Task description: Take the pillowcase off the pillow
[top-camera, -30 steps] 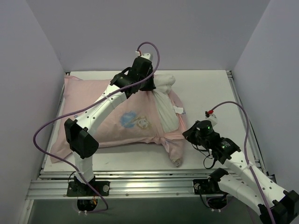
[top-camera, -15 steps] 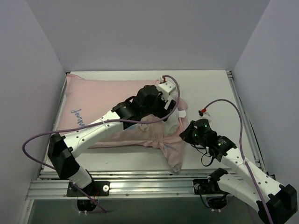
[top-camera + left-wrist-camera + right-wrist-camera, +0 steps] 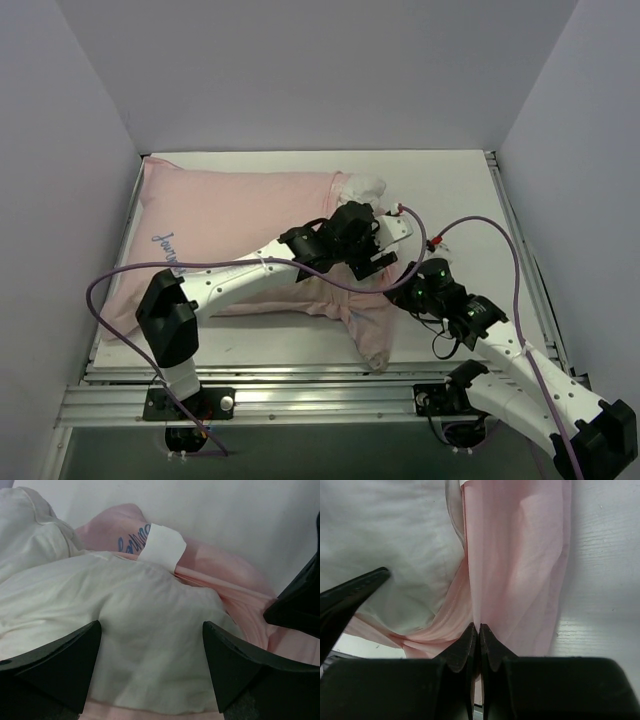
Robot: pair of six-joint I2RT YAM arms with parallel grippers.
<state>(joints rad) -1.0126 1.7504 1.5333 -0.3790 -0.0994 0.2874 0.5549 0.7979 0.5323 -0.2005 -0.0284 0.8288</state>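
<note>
The pale pink pillowcase (image 3: 230, 215) lies across the left and middle of the table and still covers most of the pillow. The white pillow (image 3: 362, 187) bulges out of its right end. My left gripper (image 3: 383, 258) hovers open just over that bare white pillow (image 3: 125, 610), its jaws wide apart around nothing (image 3: 151, 626). Pink pillowcase fabric (image 3: 220, 570) bunches beyond it. My right gripper (image 3: 405, 290) is close beside it, shut on a fold of the pillowcase (image 3: 520, 555) right at its tips (image 3: 479, 627). White pillow (image 3: 395, 540) shows to the left of that fold.
A white sewn-in label (image 3: 162, 542) sits at the pillowcase's hem beside blue script. A loose pink corner (image 3: 375, 345) droops toward the table's front edge. The white table (image 3: 450, 190) is walled on three sides, with a metal rail (image 3: 300, 400) in front.
My left gripper has opened and swung from the pillow's far end down to the near right, beside the right gripper. The right gripper stays shut on the fabric, shifted slightly left.
</note>
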